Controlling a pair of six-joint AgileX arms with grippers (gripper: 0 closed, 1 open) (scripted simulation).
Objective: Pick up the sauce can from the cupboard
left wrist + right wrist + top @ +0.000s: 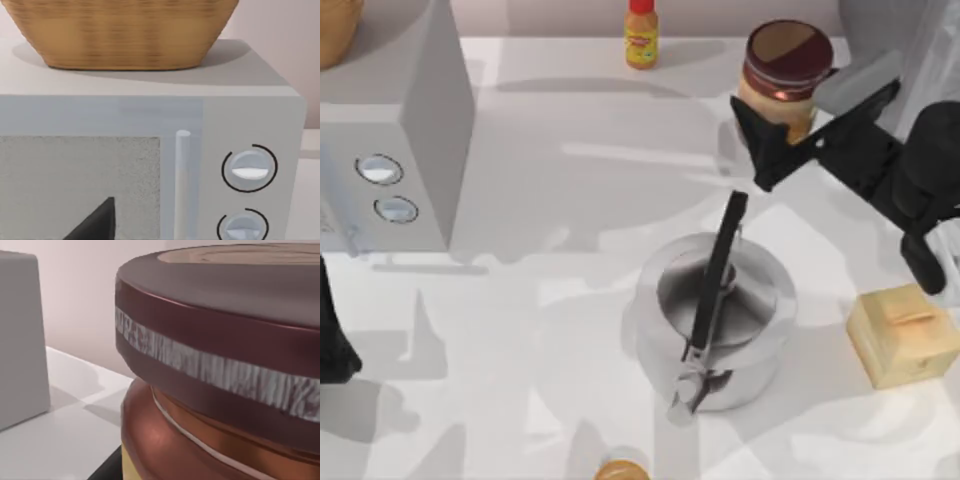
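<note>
At the top view's far right, the right tool (775, 150) sits closed on the sauce can (786, 70), gripping low so the lid stays free above the worktop (550, 330); the left tool's state I cannot tell

No text, brand or number can be read. A red-and-green label is seen on the yellow bottle (641, 40) at twelve o'clock on the surface (550, 330), its wording too small to be made out.
</note>
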